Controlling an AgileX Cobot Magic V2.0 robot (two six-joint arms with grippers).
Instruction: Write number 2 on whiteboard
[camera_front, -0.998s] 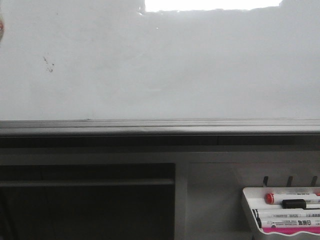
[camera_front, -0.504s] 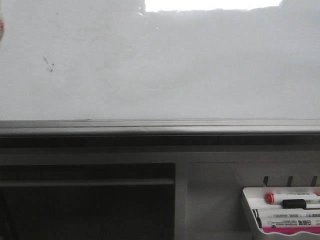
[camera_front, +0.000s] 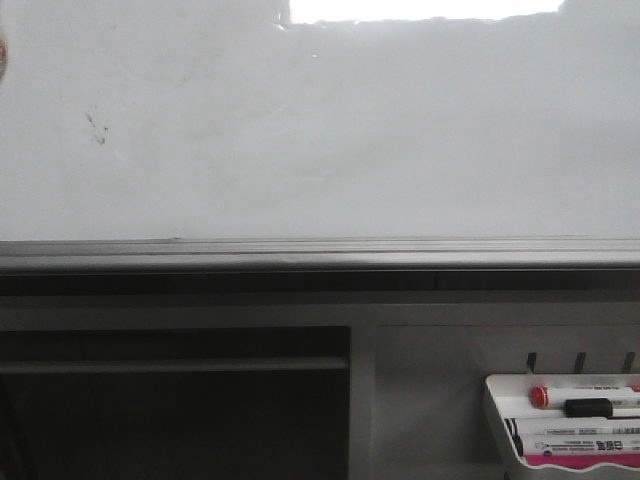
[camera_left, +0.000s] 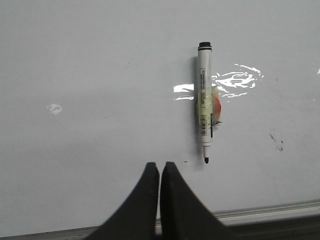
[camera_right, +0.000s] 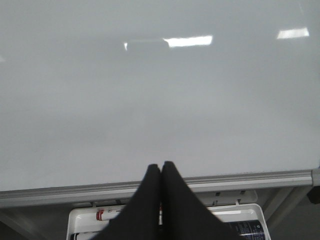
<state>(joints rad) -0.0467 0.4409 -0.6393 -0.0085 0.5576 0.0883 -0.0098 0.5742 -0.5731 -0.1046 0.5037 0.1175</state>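
Note:
The whiteboard (camera_front: 350, 130) fills the upper part of the front view, with its grey lower rail (camera_front: 320, 255) below. No number 2 shows on it in any view; only small dark specks (camera_front: 97, 128) mark it. In the left wrist view a white marker (camera_left: 205, 100) with a bare black tip rests on the board (camera_left: 100, 75), tip toward my fingers. My left gripper (camera_left: 160, 164) is shut and empty, a little beside the marker's tip. My right gripper (camera_right: 161, 164) is shut and empty over the board's rail (camera_right: 250, 179). Neither gripper shows in the front view.
A white marker tray (camera_front: 492, 400) with several markers hangs below the rail at the lower right; it also shows in the right wrist view (camera_right: 75, 215). A dark open shelf (camera_front: 170, 400) lies below the rail on the left. A glare patch (camera_front: 420, 8) sits at the board's top.

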